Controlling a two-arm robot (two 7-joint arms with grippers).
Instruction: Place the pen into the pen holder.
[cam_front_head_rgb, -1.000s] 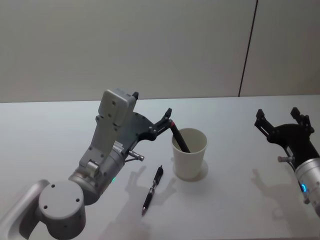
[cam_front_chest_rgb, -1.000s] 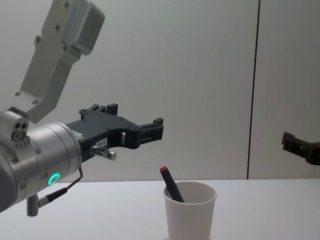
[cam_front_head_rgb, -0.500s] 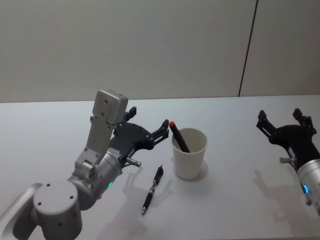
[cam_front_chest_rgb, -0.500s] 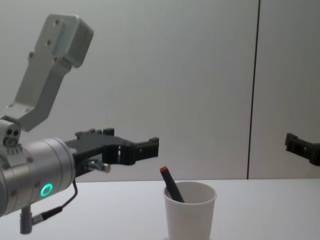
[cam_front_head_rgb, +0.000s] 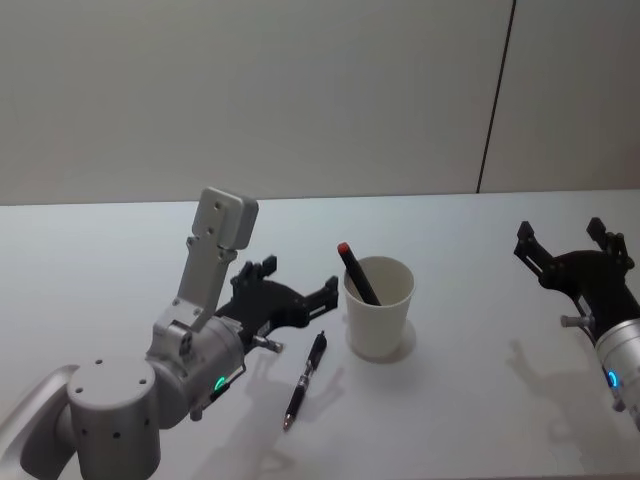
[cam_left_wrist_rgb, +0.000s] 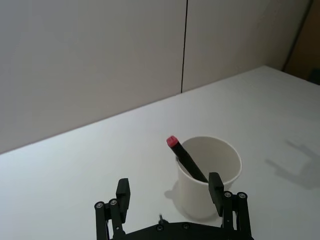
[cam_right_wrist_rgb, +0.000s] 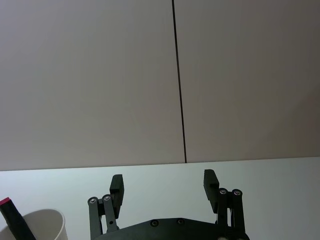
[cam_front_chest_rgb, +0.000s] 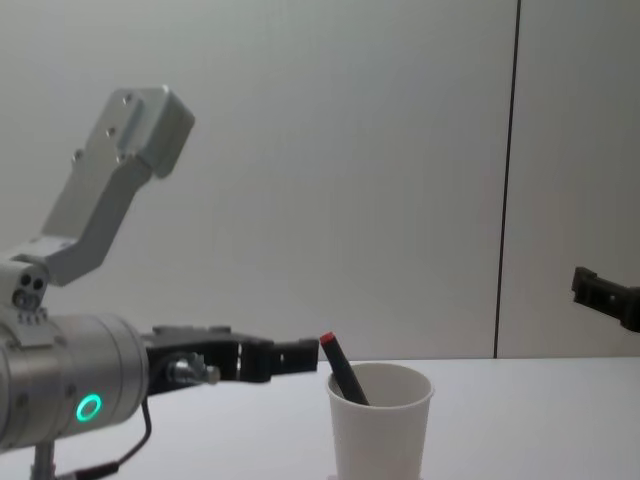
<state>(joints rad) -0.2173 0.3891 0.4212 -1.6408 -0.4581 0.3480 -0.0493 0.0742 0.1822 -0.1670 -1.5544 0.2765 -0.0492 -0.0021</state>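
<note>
While the left pincer (cam_front_head_rgb: 297, 280) hangs low over the bench (cam_front_head_rgb: 480, 400) with its fingers spread wide and empty, the white paper cup (cam_front_head_rgb: 379, 310) stands upright just ahead of its fingertips. A black pen with a red cap (cam_front_head_rgb: 356, 272) leans inside the cup, cap above the rim on the pincer's side. A second pen (cam_front_head_rgb: 305, 378) lies flat just below that pincer. The right pincer (cam_front_head_rgb: 560, 235), likewise spread and empty, hovers well apart from the cup.
</note>
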